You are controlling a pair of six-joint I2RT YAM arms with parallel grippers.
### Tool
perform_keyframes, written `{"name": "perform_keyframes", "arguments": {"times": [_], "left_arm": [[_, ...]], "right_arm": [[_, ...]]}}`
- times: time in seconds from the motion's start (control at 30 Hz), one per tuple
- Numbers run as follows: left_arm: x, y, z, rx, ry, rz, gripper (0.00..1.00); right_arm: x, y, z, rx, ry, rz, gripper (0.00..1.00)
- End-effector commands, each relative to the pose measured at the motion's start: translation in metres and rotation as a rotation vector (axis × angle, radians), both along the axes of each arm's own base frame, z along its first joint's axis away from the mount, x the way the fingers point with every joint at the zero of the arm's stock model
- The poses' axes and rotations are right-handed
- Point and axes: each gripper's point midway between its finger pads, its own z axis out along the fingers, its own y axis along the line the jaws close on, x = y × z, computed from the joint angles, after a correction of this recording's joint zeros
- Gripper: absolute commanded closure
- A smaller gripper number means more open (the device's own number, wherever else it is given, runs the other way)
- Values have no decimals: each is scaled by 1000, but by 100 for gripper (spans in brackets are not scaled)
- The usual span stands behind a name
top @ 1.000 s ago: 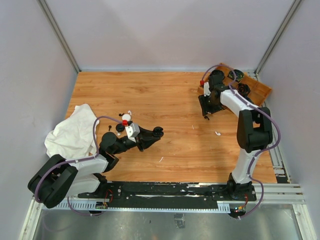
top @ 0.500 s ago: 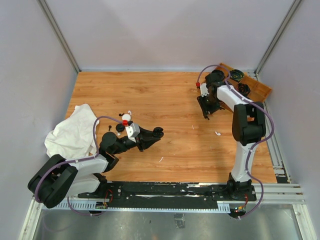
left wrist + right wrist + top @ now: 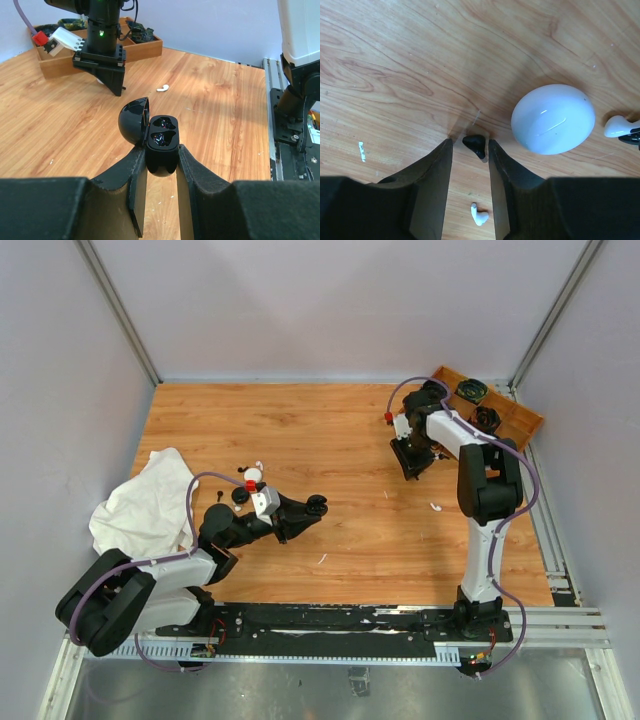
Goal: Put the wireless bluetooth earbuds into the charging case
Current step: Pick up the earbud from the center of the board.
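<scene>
While the left pincer (image 3: 161, 151) is clamped on the open black case (image 3: 162, 136), lid swung aside and both wells facing up, we have the right pincer (image 3: 469, 143) tip-down on the table (image 3: 300, 430) with a black bud (image 3: 475, 145) lying between its fingertips. Its jaws stand a little apart. The bud touches one finger and bare wood shows between it and the other, so we judge it not yet pinched. The bud's long axis runs slantwise across the gap, neither along the fingers nor square to them, so closing may turn it. The right arm is plainly the nearer one, and the case sits well apart from it, across the table. A white bud (image 3: 480, 215) lies further back between the fingers, and a white puck (image 3: 553, 118) sits just outside one finger. Only the right wrist view shows the black bud clearly, since from above the pincer hides most of it. Only the left wrist view shows the wells, which look empty, though their dark gloss leaves us unsure.
</scene>
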Motion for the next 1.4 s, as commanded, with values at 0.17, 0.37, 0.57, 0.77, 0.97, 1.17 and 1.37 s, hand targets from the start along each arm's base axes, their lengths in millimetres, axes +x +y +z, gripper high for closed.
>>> {"name": "perform_keyframes", "arguments": {"times": [0.17, 0.37, 0.57, 0.77, 0.97, 1.17, 1.37], "left_arm": [[4, -2, 9, -8, -31, -4, 100], [4, -2, 9, -6, -33, -3, 100], [7, 0, 9, -5, -40, 17, 100], [8, 4, 11, -16, -50, 44, 100], [10, 8, 14, -33, -59, 76, 100], [13, 14, 19, -56, -73, 121, 100], [17, 23, 21, -72, -87, 177, 100]], "right_arm": [[-5, 1, -8, -45, 44, 27, 68], [-6, 2, -6, -52, 38, 21, 78], [-7, 18, 5, -31, -10, 26, 85], [-12, 39, 22, 3, -75, 44, 88], [-23, 65, 54, 51, -173, 76, 87], [-38, 94, 98, 120, -314, 106, 86], [-54, 127, 144, 212, -469, 149, 85]]}}
